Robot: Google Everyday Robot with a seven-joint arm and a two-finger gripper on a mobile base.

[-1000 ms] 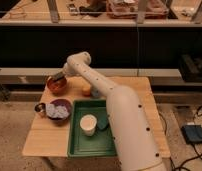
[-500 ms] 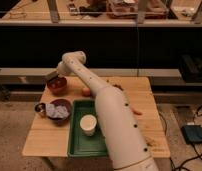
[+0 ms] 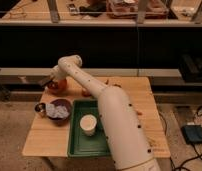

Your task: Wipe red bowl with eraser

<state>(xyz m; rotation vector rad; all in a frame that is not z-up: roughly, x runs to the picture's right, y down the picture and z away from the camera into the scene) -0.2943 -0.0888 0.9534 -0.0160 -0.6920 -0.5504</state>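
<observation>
The red bowl (image 3: 58, 87) is seen at the far left corner of the table (image 3: 149, 95). The gripper (image 3: 49, 80) is positioned just above its left rim; whether anything is gripped cannot be told.

The one camera sits high on the robot's side of the wooden table (image 3: 146, 107). It looks down and forward along the white arm (image 3: 119, 125), which rises from the bottom edge, toward the dark shelving (image 3: 119, 45) behind. It stands back enough to take in the whole tabletop, with the gripper (image 3: 49, 80) near the far left corner, at the red bowl (image 3: 58, 88).
</observation>
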